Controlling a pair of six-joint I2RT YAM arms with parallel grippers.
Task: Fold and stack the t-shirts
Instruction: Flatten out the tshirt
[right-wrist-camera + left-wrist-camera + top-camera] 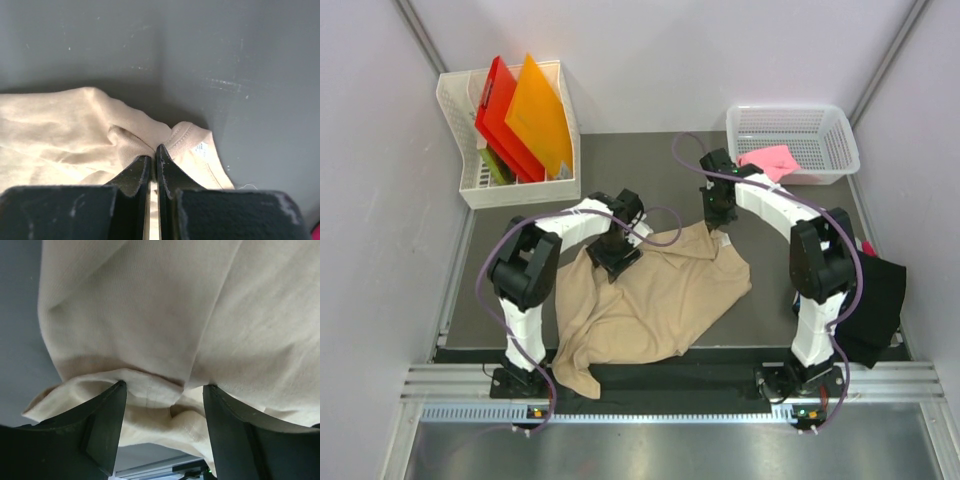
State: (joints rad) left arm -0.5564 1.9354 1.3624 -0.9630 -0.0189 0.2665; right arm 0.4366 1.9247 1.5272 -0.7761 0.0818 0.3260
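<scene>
right gripper (154,150) pinched tight on an edge of the tan t-shirt (665,295), left gripper (165,385) wide open, tips on it too

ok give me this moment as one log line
left gripper: open around a tan shirt fold | right gripper: shut on it by the collar | pink shirt: over basket rim | black shirt: by right arm

One tan t-shirt (660,295): large, plain, rumpled, spread across mid-table (650,170), collar with white label (201,148) at its far right corner.
One pink t-shirt (770,160): small, crumpled, draped over the white basket (840,130) rim.
One black t-shirt (878,305): bunched at the table's right edge.
</scene>
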